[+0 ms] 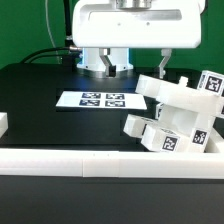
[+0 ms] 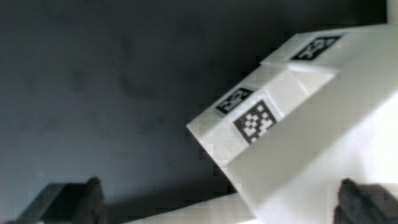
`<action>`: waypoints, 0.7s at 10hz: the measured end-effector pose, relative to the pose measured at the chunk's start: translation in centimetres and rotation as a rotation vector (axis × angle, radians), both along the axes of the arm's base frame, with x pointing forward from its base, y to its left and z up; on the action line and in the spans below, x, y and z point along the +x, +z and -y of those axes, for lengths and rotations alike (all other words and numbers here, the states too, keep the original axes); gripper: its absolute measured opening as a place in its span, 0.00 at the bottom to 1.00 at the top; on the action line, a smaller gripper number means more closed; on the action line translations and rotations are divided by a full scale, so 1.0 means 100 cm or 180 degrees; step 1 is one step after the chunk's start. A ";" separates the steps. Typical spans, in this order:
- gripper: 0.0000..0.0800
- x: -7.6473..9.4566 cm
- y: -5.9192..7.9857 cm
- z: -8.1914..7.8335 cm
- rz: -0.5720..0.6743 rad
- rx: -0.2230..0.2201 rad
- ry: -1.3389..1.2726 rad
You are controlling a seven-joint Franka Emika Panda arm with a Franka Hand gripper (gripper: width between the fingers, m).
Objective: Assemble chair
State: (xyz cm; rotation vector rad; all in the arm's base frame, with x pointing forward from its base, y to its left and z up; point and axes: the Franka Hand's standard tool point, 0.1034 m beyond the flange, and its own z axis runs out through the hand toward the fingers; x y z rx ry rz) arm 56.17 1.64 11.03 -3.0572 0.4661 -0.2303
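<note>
My gripper (image 1: 108, 64) hangs with jaws apart, holding nothing, at 12 o'clock over the black desk (image 1: 40, 100). The chair (image 1: 180, 115) parts sit clustered at 3 o'clock against the border rail (image 1: 70, 160). They look rigid, light, smooth plastic; I judge flat opposing faces best. Open room lies at 9 o'clock.

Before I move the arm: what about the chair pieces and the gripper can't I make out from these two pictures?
- Chair pieces: exterior view's right edge cuts the pile off; pieces overlap, joints unclear.
- Gripper: exterior view shows both fingers below its white housing, but not how close the right one is to the pieces.
- Wrist view: only dark fingertips show; the tagged piece runs off frame, blurred.
</note>
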 end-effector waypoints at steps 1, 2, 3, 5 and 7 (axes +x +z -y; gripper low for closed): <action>0.81 0.000 -0.002 0.003 0.0028 -0.0021 0.0046; 0.81 -0.001 -0.006 0.008 0.0034 -0.0047 0.0075; 0.81 -0.002 -0.010 0.013 0.0024 -0.0064 0.0084; 0.81 0.001 -0.011 0.019 0.0131 -0.0109 0.0120; 0.81 0.003 -0.010 0.020 0.0205 -0.0133 0.0142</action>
